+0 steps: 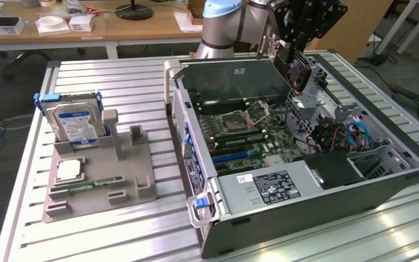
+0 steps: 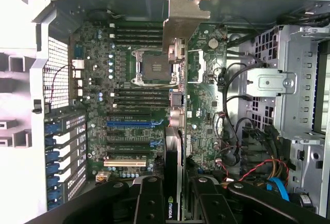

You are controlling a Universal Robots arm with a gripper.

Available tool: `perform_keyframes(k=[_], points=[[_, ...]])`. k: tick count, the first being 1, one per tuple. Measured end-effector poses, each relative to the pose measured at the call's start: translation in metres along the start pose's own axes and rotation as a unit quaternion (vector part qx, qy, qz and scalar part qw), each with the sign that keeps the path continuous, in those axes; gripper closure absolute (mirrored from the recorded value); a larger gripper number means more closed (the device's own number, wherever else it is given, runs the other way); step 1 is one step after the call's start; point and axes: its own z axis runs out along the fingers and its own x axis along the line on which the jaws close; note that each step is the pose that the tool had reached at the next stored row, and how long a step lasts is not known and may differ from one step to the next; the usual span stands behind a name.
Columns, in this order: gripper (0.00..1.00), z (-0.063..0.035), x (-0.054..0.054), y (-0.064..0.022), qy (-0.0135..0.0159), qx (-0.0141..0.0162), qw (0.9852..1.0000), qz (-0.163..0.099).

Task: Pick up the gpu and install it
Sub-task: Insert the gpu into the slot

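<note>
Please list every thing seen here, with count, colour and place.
computer case: one, dark grey, open, exterior view's right
motherboard: one, green, inside the case
power supply: one, grey, inside the case's near end
holder tray: one, grey, exterior view's left
hard drive: one, blue-white label, upright in the tray
processor: one, silver, flat on the tray
memory stick: one, green, flat on the tray
gpu: one, dark, held above the open case
gripper: one, black, shut on the gpu

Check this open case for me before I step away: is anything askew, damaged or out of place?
Nothing looks spilled or broken. The gripper holds the gpu above the motherboard, not seated in any slot. The processor socket is empty, which is the one thing that stands out.
</note>
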Motion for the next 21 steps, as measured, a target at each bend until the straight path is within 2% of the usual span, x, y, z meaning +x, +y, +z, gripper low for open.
perform_keyframes(k=[7, 12, 16, 21], points=[[0.74, 0.0001, 0.0000, 0.0000, 0.0000, -0.0004, 1.0000, -0.001], [0.74, 0.0003, 0.0000, 0.0000, 0.0000, -0.0017, 0.9992, -0.040], [0.74, 0.0005, 0.0000, 0.0000, -0.0001, -0.0026, 0.9970, -0.077], [0.74, 0.0006, 0.0000, 0.0000, -0.0001, -0.0037, 0.9928, -0.120]])
